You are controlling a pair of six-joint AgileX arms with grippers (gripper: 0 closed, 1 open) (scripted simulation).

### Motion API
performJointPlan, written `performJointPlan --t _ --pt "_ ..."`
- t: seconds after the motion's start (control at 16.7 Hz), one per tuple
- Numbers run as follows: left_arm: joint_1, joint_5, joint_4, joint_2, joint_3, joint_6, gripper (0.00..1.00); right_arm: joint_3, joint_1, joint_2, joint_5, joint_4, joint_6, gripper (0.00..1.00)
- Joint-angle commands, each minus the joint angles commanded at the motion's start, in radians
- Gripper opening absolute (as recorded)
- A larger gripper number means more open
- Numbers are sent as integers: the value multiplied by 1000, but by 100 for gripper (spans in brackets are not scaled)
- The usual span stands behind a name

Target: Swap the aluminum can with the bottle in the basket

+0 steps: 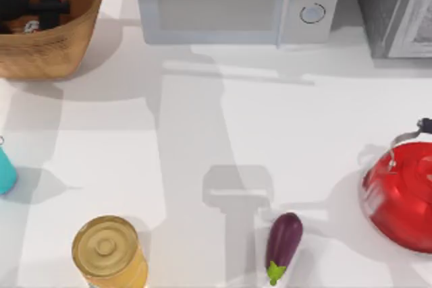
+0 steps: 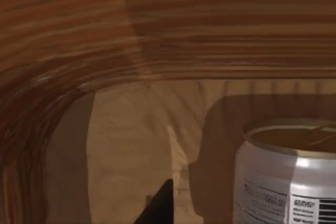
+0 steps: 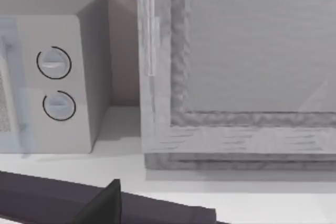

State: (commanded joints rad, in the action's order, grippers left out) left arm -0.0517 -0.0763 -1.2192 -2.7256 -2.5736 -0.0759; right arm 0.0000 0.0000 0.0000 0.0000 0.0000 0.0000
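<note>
The white table (image 1: pixel 202 139) holds 7 things. The round wicker basket (image 1: pixel 61 38) sits at the far left corner. A microwave (image 1: pixel 229 1) stands at the back, with a gray cabinet (image 1: pixel 398 11) beside it. The teal bottle (image 1: pixel 5 173) is at the left edge. A big gold can (image 1: pixel 108 251) and a purple eggplant (image 1: pixel 283 237) are at the front. A red kettle (image 1: pixel 401 197) sits on the right.

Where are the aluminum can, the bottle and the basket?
aluminum can (image 2: pixel 286 177): left wrist view, its silver side wall.
bottle (image 1: pixel 5 173): top view, its teal body at the table's left edge.
basket (image 1: pixel 47 48): top view, its outer wall.
</note>
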Motion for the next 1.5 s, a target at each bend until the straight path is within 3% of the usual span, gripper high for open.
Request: performJointPlan --t 0.36,0.42,1.08,1.26,1.5 --pt "0 0 0 0 0 0 2 0 0 0 0 0 0 100" --pt "0 0 0 0 0 0 0 0 0 0 0 0 0 100" --pt "3 -1 12 66 29 5 0 0 0 0 0 0 0 100" --pt "21 -24 68 185 146 17 0 0 0 0 0 0 0 100" --pt "60 -62 204 482 441 35 0 0 0 0 0 0 0 100"
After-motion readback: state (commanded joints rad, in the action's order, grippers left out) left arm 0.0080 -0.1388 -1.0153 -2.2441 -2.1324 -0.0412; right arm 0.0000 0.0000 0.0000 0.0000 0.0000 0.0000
